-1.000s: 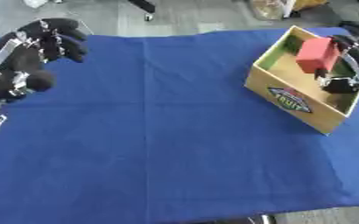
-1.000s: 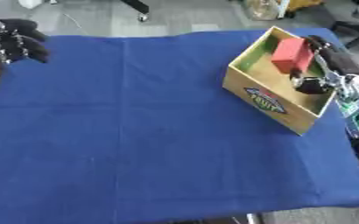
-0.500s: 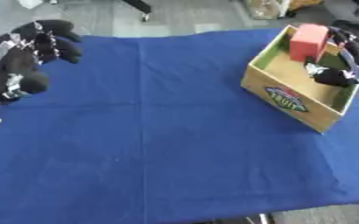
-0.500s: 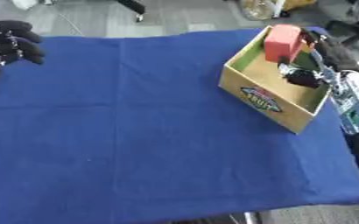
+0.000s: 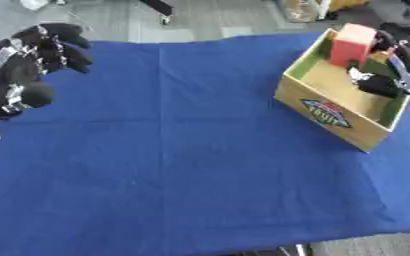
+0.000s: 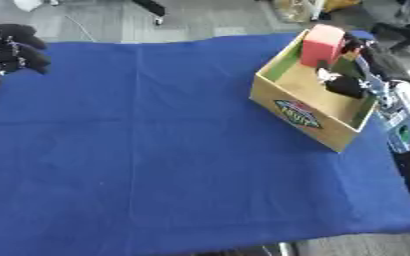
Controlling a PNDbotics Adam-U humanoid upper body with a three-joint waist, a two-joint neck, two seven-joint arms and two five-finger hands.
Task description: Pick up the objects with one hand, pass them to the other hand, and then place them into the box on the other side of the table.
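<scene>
Red block (image 5: 353,44) held in the right hand over the far end of the box (image 5: 331,114), at the cloth's (image 5: 182,165) right side. Right hand (image 5: 380,85) over the box, fingers curled, holding the block. Left hand (image 5: 35,56) at far left, fingers open, holding nothing. Wide bare cloth between box and left hand.

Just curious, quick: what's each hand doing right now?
Left hand: open, holding nothing.
Right hand: over the box; fingers curled, holding the red block.
</scene>
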